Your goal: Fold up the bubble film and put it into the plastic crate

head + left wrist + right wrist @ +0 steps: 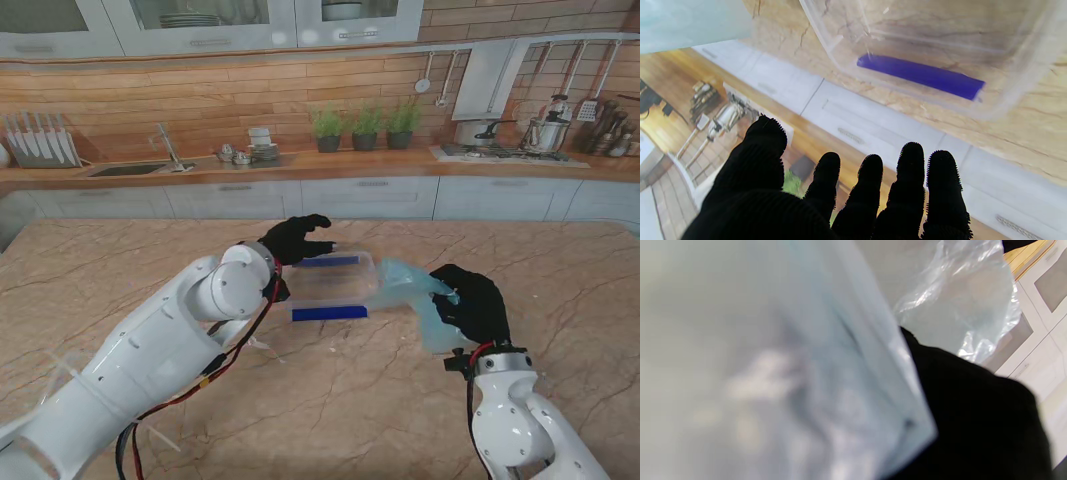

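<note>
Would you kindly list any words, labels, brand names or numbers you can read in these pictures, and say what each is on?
None can be read in any view.
Plastic crate: clear walls and blue handles, no print visible.
Bubble film, held in the right hand: plain, and blurred in the right wrist view.
Left hand: plain black glove.
Background kitchen items: too small to show any text.

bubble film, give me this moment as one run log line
right hand: shut on bubble film | film: beside plastic crate, not in | left hand: open, at crate
</note>
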